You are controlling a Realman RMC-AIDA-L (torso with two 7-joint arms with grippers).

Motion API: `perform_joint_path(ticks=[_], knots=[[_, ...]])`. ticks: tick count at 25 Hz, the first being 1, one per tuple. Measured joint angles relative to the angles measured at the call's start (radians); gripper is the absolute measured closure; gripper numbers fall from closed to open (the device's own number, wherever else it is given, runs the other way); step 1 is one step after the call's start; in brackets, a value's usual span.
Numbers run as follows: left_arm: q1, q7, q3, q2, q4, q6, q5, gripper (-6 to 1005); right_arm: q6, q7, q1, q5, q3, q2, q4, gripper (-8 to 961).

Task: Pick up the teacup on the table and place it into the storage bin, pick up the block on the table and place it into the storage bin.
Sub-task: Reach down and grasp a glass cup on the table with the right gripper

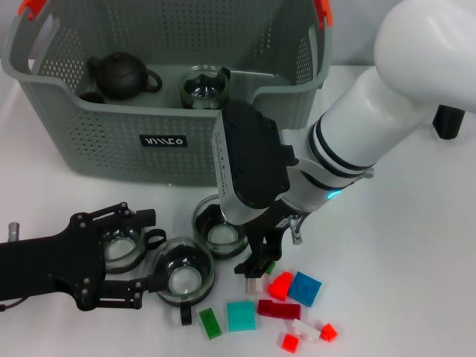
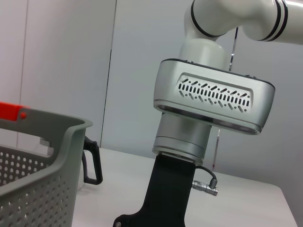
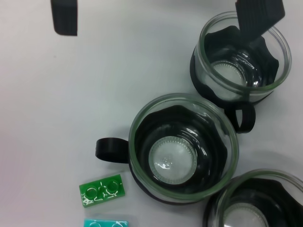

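Observation:
Three glass teacups stand in front of the storage bin [image 1: 111, 141]: left [image 1: 123, 249], middle [image 1: 184, 277] and right [image 1: 219, 234]. My left gripper [image 1: 147, 256] lies open at the lower left, above the left teacup. The right wrist view looks down on the same teacups [image 3: 184, 156]. Low over the loose blocks hangs my right gripper [image 1: 256, 274], with a small pale block [image 1: 254, 283] at its tip. Red [image 1: 280, 285], blue [image 1: 305, 288], cyan [image 1: 240, 315] and green [image 1: 210, 323] blocks lie close by.
Inside the bin sit a black teapot [image 1: 119, 74] and a glass cup [image 1: 204, 87]. A black object [image 1: 448, 123] stands at the far right. Small red and white blocks [image 1: 305, 331] lie near the front edge. The bin's rim [image 2: 38, 127] fills the left wrist view's lower corner.

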Motion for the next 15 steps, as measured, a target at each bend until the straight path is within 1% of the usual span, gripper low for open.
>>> perform_joint_path(ticks=[11,15], knots=[[0.003,0.001,-0.001,-0.002,0.0,0.0,0.0,65,0.013,0.021,0.002,-0.002,-0.006,0.001,0.011,73],[0.004,0.003,-0.003,-0.002,0.0,0.0,0.0,65,0.013,0.036,0.006,-0.005,-0.006,-0.002,0.014,74]])
